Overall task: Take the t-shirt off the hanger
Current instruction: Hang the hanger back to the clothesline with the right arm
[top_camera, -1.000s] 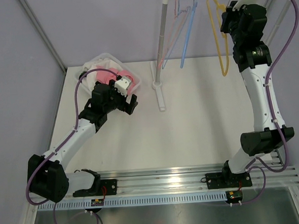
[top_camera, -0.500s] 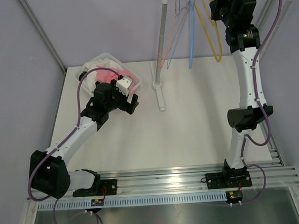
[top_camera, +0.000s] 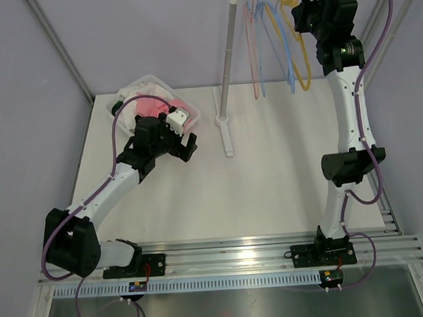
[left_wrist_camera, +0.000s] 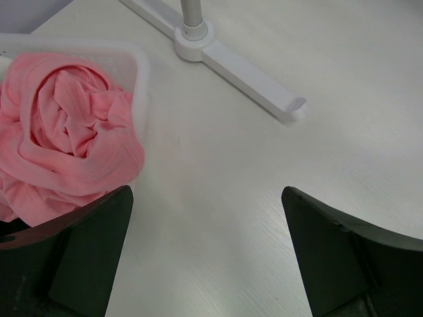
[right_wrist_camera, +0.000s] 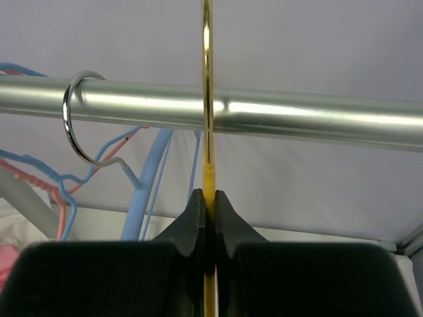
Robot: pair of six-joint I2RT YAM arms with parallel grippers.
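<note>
I see a pink t-shirt in a white tub, a yellow hanger, blue hangers and a shiny silver bar.

Bare table right of rack base; bin left, hangers overhead.

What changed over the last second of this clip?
The right gripper, shut on the yellow hanger, swung left along the rail, bringing that hanger close to the blue hangers, which now hang straighter. Nothing was visibly taken hold of or let go. The left gripper stayed open beside the bin holding the pink t-shirt.
</note>
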